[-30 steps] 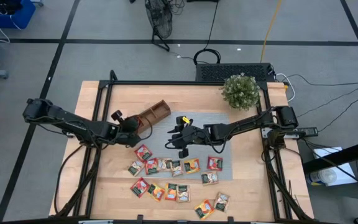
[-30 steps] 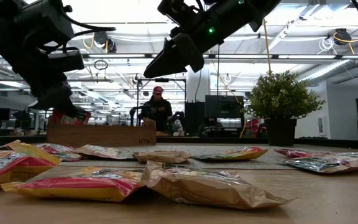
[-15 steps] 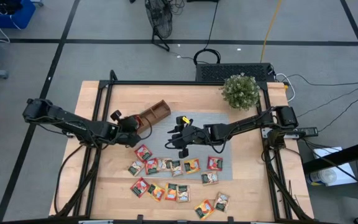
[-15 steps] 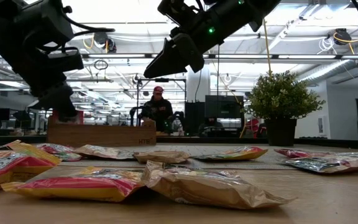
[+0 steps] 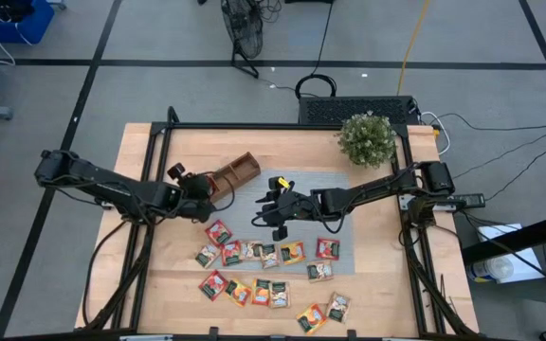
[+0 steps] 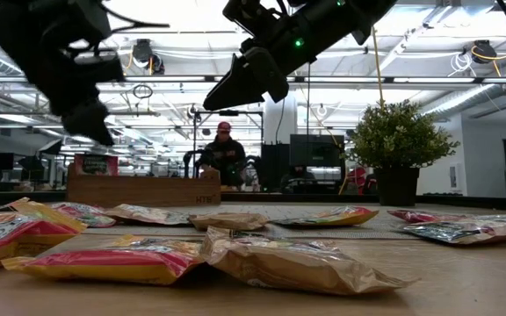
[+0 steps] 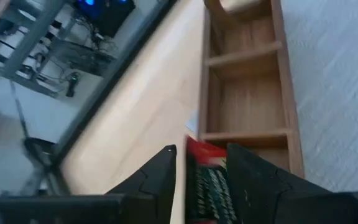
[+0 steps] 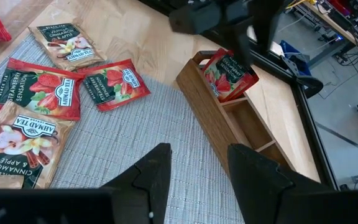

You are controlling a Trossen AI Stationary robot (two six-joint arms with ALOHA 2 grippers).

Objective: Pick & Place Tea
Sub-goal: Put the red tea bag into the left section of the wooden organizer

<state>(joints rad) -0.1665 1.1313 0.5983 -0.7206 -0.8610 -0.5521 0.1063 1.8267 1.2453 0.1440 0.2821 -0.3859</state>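
A brown wooden tray (image 5: 235, 171) lies slantwise at the grey mat's (image 5: 330, 189) far left corner. One red tea sachet (image 8: 229, 74) stands tilted in the tray's end compartment and sticks up above its walls. My left gripper (image 6: 90, 123) hangs open above that sachet (image 7: 207, 180), clear of it. Several more tea sachets (image 5: 263, 256), red, orange, yellow and green, lie flat on the mat and on the bare wood near the front edge. My right gripper (image 5: 265, 210) hovers open over the mat's middle, with nothing between its fingers (image 8: 148, 174).
A potted plant (image 5: 366, 138) stands at the table's far right. A black frame runs around the tabletop. In the low view, sachets (image 6: 297, 259) lie close in front, and a person (image 6: 223, 154) sits in the room behind the tray (image 6: 143, 189).
My left gripper has opened and let go of the red sachet, then risen above the tray. The sachet stays standing in the tray's end compartment. My right gripper has kept still.
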